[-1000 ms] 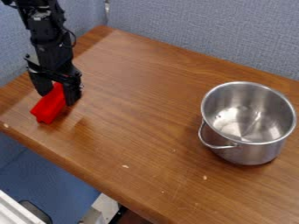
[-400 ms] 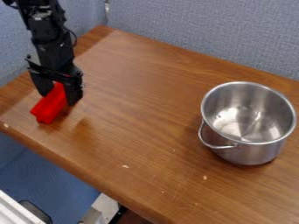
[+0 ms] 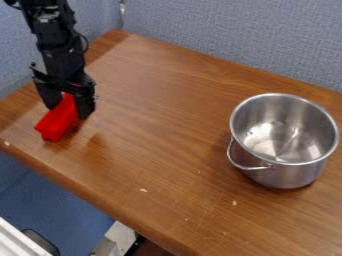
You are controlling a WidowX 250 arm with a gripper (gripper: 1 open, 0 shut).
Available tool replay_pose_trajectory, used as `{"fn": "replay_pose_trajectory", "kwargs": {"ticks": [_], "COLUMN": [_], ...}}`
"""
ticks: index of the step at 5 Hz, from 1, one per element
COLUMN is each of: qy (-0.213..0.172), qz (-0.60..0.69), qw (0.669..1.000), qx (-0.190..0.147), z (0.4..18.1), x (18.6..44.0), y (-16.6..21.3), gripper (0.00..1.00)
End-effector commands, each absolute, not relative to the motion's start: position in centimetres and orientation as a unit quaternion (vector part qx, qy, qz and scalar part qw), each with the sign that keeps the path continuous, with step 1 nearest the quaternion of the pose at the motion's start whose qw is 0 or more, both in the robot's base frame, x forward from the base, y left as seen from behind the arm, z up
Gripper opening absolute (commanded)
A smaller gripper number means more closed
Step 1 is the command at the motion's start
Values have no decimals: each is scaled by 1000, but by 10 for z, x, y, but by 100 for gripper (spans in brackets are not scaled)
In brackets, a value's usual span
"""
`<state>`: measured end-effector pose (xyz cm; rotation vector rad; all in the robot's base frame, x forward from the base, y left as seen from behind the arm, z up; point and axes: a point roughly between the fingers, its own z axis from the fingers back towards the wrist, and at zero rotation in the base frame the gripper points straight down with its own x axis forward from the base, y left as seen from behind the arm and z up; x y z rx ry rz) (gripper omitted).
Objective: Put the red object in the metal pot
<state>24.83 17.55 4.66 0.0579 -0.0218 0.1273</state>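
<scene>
The red object (image 3: 55, 124) lies on the wooden table (image 3: 174, 110) near its left edge, a bright red block with its far end under the gripper. My black gripper (image 3: 64, 102) points straight down over that far end, its fingers (image 3: 83, 101) standing open on either side of the block, low to the table. Whether the fingers touch the block I cannot tell. The metal pot (image 3: 281, 140) stands upright at the right side of the table, shiny and empty, with a small handle facing the front.
The table's front-left edge runs just beside the red block. A blue wall stands behind the table. Bare wood lies between the gripper and the pot.
</scene>
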Motion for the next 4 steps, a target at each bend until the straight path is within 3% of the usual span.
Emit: {"fn": "replay_pose_trajectory", "kwargs": {"ticks": [1, 4], "qy": [-32, -36], "qz": [73, 75], "qw": [996, 995], "qx": [43, 48], "z": [58, 58], "x": [254, 257], "y": [186, 187], "gripper": [100, 100]}}
